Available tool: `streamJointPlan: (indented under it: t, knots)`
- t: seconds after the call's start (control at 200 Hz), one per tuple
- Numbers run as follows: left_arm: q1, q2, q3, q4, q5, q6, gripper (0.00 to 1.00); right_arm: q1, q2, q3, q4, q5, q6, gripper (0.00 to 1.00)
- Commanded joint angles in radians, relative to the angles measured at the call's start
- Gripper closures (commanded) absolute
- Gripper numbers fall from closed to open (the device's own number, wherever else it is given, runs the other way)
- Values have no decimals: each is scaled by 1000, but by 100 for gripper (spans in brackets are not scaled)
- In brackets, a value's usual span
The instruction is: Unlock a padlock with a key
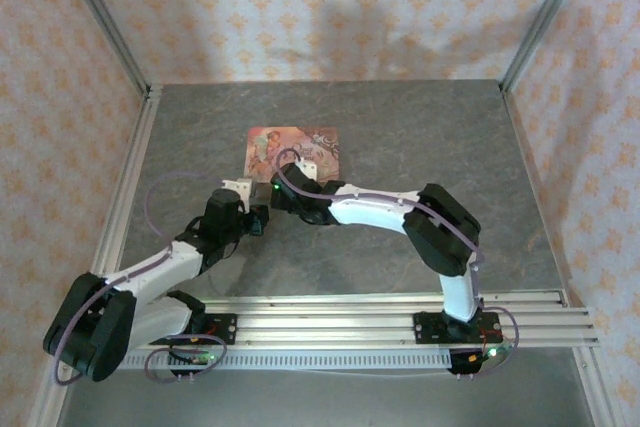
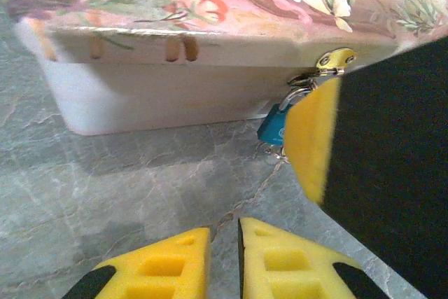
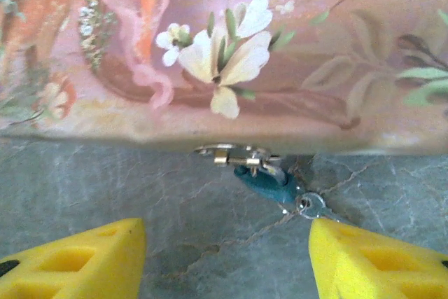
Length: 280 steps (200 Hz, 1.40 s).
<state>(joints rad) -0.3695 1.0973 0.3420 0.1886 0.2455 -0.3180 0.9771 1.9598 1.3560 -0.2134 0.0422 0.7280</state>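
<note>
**Tin.** The pink tin (image 1: pixel 292 150) lies on the grey table (image 1: pixel 450 147), at 12 o'clock from the arm bases, with its lid closed.

**Padlock.** The blue padlock (image 3: pixel 266 181) hangs from the brass hasp (image 3: pixel 234 155) on the tin's near wall. In the right wrist view it sits at 5 o'clock of that hasp, with its lower end down at the table.

**Key.** A small silvery ring at 4 o'clock of the padlock body, touching it, is probably the key (image 3: pixel 308 204). It is too small to confirm.

**Right gripper** (image 3: pixel 225 232). The jaws stand wide apart with nothing between them, at 6 o'clock of the padlock and clear of it. In the left wrist view one yellow pad (image 2: pixel 311 138) stands just beside the padlock at 3 o'clock. Whether it touches the padlock cannot be told.

**Left gripper** (image 2: pixel 224 232). The pads are barely parted, with only a thin slit between them, and they hold nothing. It sits at 6 o'clock of the tin's wall, apart from the tin.
</note>
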Motion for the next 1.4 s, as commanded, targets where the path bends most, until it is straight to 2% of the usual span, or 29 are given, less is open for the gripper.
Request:
streamJointPlan:
  t: [0.0, 0.255, 0.646, 0.836, 1.241, 1.396]
  knots:
    - [22, -52, -22, -66, -23, -27, 81, 5, 57, 51, -97, 68, -7, 38]
    - [40, -133, -50, -78, -25, -30, 79, 6, 112, 119, -144, 106, -46, 42]
    - [44, -136, -58, -66, -20, -24, 78, 14, 192, 221, -225, 174, -73, 43]
    - [46, -145, -62, -66, -18, -21, 78, 15, 217, 248, -245, 182, -79, 50]
    - [46, -151, -63, -69, -11, -16, 77, 15, 252, 301, -274, 190, -107, 73]
    - [46, -150, -58, -77, -12, -10, 71, 15, 224, 296, -281, 190, -115, 80]
